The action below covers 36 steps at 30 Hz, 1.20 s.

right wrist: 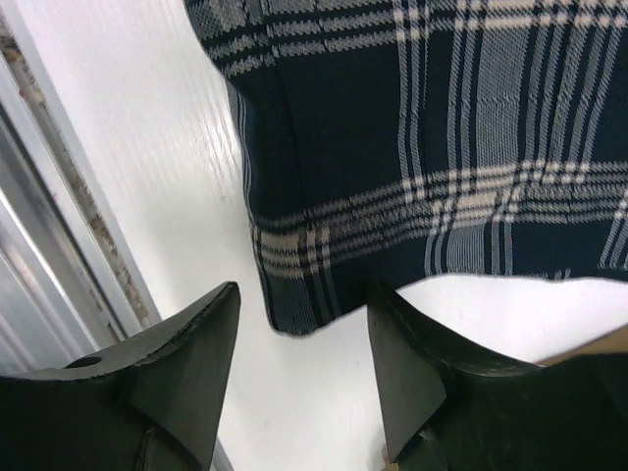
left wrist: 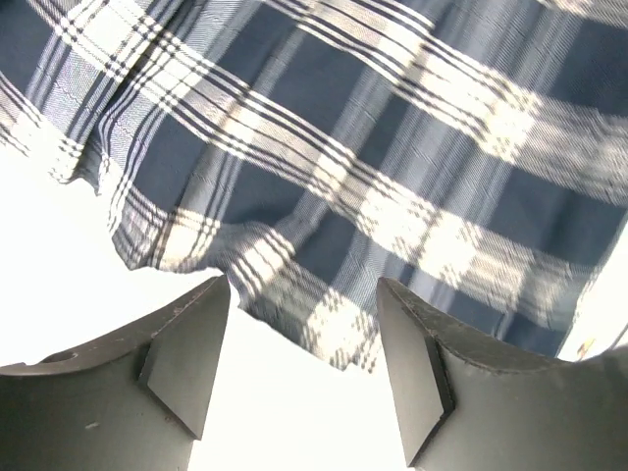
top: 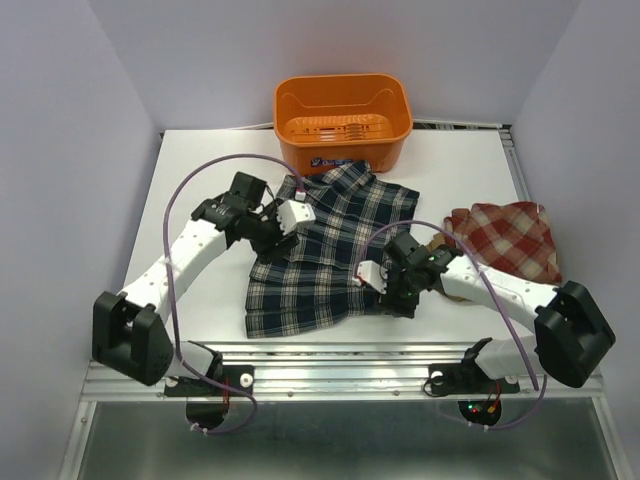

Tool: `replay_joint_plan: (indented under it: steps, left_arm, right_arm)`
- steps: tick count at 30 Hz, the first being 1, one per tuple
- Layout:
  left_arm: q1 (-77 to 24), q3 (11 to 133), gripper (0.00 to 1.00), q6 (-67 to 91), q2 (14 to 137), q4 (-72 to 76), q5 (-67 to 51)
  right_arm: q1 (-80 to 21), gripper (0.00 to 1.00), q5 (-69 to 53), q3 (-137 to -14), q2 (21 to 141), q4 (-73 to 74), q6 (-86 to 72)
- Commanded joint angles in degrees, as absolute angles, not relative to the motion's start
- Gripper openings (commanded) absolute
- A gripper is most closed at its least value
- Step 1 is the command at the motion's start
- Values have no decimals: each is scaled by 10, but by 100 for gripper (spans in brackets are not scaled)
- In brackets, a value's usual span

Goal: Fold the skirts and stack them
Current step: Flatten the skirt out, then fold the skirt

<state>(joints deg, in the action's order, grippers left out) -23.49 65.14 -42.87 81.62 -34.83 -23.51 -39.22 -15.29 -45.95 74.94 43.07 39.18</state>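
Table (top: 200,170): plaid skirt (top: 320,260) hem near front rail (top: 340,352).

Soft even light filling top view, shadows barely showing. Left wrist view overexposing: table (left wrist: 59,294) blowing out white at lower left, plaid skirt (left wrist: 392,147) showing crisp weave. Right wrist view running darker, fingers (right wrist: 167,383) blurring along bottom edge.

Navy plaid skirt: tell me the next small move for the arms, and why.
The left gripper and right gripper stand open, nothing between their fingers, each just off an edge of the navy plaid skirt. So probably: lower both and close on those edges to start the fold.
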Motion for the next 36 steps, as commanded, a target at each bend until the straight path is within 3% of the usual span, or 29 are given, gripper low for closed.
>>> replay_joint_plan:
  steps: [1,8,16,22,25,26,29,36]
  left_arm:
    - [-263,596,73,-554,756,-498,-222]
    - [-351,441,72,-565,700,-483,-151]
    - [-388,412,73,-562,757,-415,-109]
    - [-391,398,66,-560,788,-363,-114]
    - [-392,393,51,-562,788,-357,-125]
    - [-391,392,33,-562,779,-355,-125]
    - [-387,407,0,-558,745,-362,-124]
    - [-324,550,0,-538,671,-417,-136]
  right_arm:
    - [-421,60,-112,-440,762,335,367]
    - [-439,60,-77,-418,814,270,344]
    - [-439,42,-47,-390,836,233,334]
    - [-439,32,-43,-392,823,242,334]
    - [-439,22,-47,-392,816,248,337]
    - [-439,19,-50,-397,815,251,339]
    - [-439,4,-60,-408,801,273,345]
    - [-439,1,-89,-487,773,368,385]
